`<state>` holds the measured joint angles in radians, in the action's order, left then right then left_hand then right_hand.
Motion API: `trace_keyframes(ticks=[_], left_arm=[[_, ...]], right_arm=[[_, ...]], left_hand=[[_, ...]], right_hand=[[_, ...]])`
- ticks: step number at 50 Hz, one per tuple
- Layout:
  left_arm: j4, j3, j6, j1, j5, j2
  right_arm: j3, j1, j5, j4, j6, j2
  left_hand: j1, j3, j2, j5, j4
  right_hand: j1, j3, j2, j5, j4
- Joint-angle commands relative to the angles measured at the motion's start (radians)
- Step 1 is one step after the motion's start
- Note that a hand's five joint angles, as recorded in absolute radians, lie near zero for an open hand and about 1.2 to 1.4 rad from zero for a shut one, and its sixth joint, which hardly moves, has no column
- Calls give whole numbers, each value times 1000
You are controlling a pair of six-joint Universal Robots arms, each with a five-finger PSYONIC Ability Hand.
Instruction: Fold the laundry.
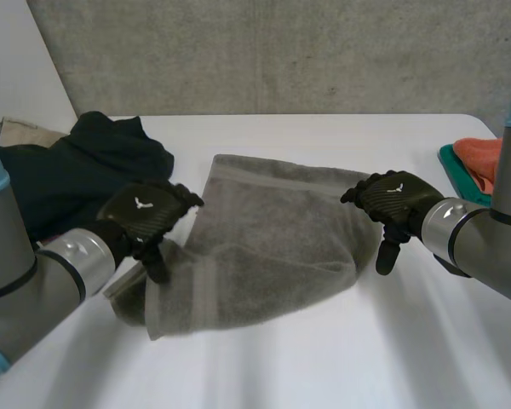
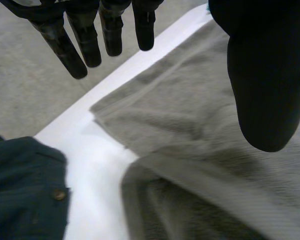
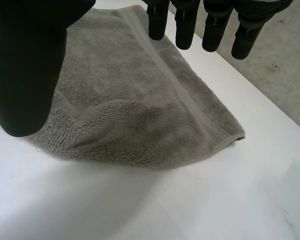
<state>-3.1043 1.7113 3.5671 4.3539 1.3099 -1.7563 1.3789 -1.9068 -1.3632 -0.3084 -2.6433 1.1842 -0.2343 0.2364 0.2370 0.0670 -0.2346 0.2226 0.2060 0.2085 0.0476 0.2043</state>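
A grey towel point(image 1: 268, 247) lies folded on the white table point(image 1: 392, 358), also seen under each palm point(image 2: 190, 130) point(image 3: 135, 115). My left hand point(image 1: 149, 213) hovers over the towel's left edge, fingers point(image 2: 75, 50) straight and thumb apart, holding nothing. My right hand point(image 1: 392, 200) hangs above the towel's right edge, fingers point(image 3: 210, 30) straight, empty. A fold of the towel rises beneath the left palm.
A dark green garment point(image 1: 77, 170) with a button point(image 2: 59, 194) lies heaped at the back left, on a beige cloth point(image 1: 21, 129). At the right edge, orange cloth point(image 1: 481, 158) lies on a teal cloth point(image 1: 456, 166). A concrete wall stands behind the table.
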Motion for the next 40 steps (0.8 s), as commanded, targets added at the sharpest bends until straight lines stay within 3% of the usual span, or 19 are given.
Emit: trace_keyframes(ticks=[1,8,14,19,21,24,25,26,27,33,40], left_arm=[[110,50,4,-108,51,38],[118,94,4,-178,150,15],[6,62,12,-162,192,-110],[-66,2,48,-155,210,-221],[-83,-22,68,-154,219,-255],[-100,-64,90,-157,233,-298],[-102,-74,93,-157,233,-305],[-105,-93,93,-157,232,-316],[-105,-101,93,-155,230,-318],[-79,-130,81,-160,230,-272],[44,-180,-62,-168,227,24]], right_arm=[[0,8,-40,-3,-9,-6],[14,14,-50,-1,2,-29],[35,8,-47,8,35,-35],[51,2,-48,18,60,-35],[57,0,-48,22,65,-35],[63,0,-50,31,68,-35],[65,2,-50,32,66,-37],[66,5,-51,35,69,-37],[66,6,-53,37,71,-35],[65,29,-48,45,71,-37],[31,80,-37,49,59,-47]], left_hand=[[-305,302,302,297,-304],[-343,341,341,336,-343],[-129,127,127,122,-129],[-126,124,123,118,-125],[-234,232,231,227,-234],[-592,589,589,584,-591],[-738,736,735,731,-738],[-1080,1077,1077,1072,-1079],[-1161,1159,1158,1154,-1161],[-1162,1160,1159,1155,-1162],[-1162,1160,1159,1155,-1162]], right_hand=[[-48,-31,-34,-48,-30],[-48,-31,-34,-48,-30],[-48,-31,-34,-48,-30],[-48,-31,-34,-48,-30],[-48,-31,-34,-48,-30],[-48,-31,-34,-48,-30],[-48,-31,-34,-48,-30],[-48,-31,-34,-48,-30],[-48,-31,-34,-48,-30],[-48,-31,-34,-48,-30],[-48,-31,-34,-48,-30]])
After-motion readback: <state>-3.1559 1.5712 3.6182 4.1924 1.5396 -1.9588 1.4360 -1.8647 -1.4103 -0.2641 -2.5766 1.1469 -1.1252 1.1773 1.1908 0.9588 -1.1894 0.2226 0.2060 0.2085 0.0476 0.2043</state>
